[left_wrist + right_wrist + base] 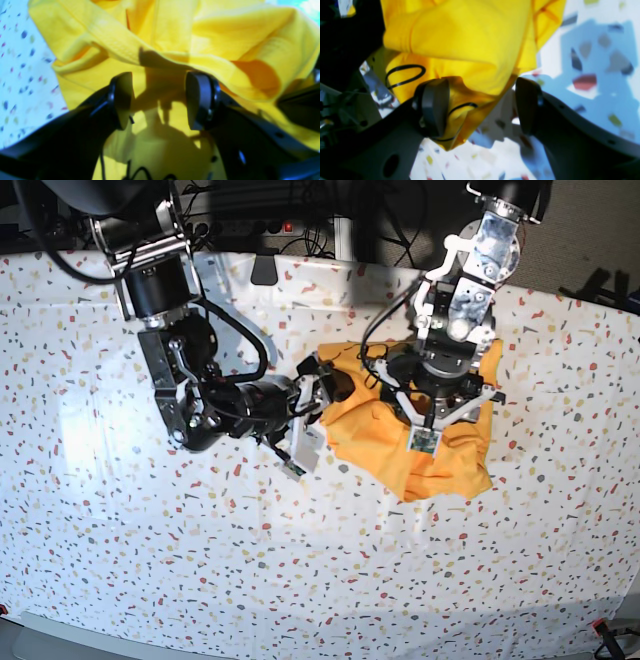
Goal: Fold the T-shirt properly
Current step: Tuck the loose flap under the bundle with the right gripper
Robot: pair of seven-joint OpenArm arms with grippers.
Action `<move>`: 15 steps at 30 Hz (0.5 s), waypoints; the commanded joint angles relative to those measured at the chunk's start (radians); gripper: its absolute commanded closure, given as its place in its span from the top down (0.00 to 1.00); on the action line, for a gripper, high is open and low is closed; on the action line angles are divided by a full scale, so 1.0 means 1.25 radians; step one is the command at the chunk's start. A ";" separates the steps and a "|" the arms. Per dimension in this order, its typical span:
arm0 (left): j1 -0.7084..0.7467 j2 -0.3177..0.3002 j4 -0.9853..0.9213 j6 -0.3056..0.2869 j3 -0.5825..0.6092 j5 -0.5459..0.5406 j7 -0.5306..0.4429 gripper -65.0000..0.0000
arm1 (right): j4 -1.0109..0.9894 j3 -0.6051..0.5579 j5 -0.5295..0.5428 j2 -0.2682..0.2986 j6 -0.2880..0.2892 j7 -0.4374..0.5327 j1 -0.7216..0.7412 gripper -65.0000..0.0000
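The orange-yellow T-shirt (445, 465) lies crumpled in a heap right of the table's middle. My left gripper (438, 402) points down over the heap's top. In the left wrist view it (160, 100) is open, with folds of the T-shirt (225, 37) under and ahead of its fingers (122, 100). Black lettering (145, 173) shows below. My right gripper (318, 395) reaches in at the heap's left edge. In the right wrist view it (481, 106) is open, and a corner of the T-shirt (470, 37) hangs between the jaws against one finger (435, 107).
The white speckled tablecloth (150, 560) covers the whole table. Cables and a power strip (250, 225) run along the far edge behind both arm bases. The table's near edge lies at the bottom of the base view.
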 commanded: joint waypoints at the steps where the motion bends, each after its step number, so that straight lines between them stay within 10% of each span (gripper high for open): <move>1: -0.011 0.004 0.013 -0.003 0.015 0.000 -0.020 0.52 | 0.020 0.001 -0.007 0.010 0.004 -0.011 0.008 0.64; 15: -0.012 0.019 0.013 0.028 0.163 0.002 -0.054 0.52 | 0.031 0.156 -0.008 0.037 0.004 -0.020 -0.006 0.64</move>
